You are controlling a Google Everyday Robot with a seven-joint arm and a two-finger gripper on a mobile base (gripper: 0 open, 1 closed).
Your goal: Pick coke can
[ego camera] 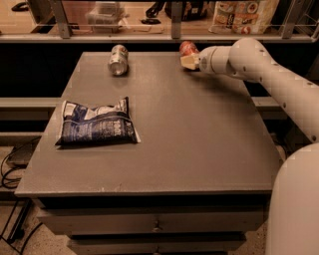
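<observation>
The coke can [188,48], small and red-orange, stands near the far edge of the grey table [164,124], right of the middle. My gripper [189,61] reaches in from the right on a white arm, and its cream-coloured fingers sit right at the can, just in front of it and touching or almost touching it. The can's lower part is hidden behind the fingers.
A silver-and-green can [118,59] lies on its side at the far left of the table. A dark blue chip bag [94,124] lies flat at the left middle. Behind the table runs a railing with a shelf of goods [244,15]. Drawers are below the table's front edge.
</observation>
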